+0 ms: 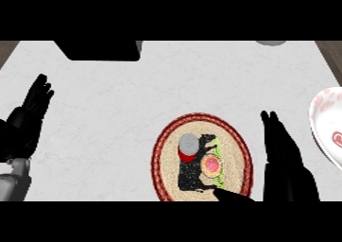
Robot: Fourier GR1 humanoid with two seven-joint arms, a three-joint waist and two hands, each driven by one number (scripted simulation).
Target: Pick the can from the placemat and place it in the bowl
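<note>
Head view of the pale bench (pixel 132 94). The right hand (pixel 282 156) lies low at the right, fingers straight and pressed together, pointing away from the robot; it holds nothing. Just to its left, an oval placemat (pixel 201 158) with a red woven rim and a dark printed centre lies flat on the bench — the thumb's tip overlaps the mat's near edge. The can (pixel 191 146), grey-topped with a red side, stands on the mat's middle, left of the fingers and apart from them. On the hand's other side, near the picture's right edge, sits the bowl (pixel 332 127), white with red markings and partly cut off. The left hand (pixel 27 118) rests at the far left, fingers straight and up — well apart from mat and can. A black block (pixel 100 49) sits at the bench's far edge.
</note>
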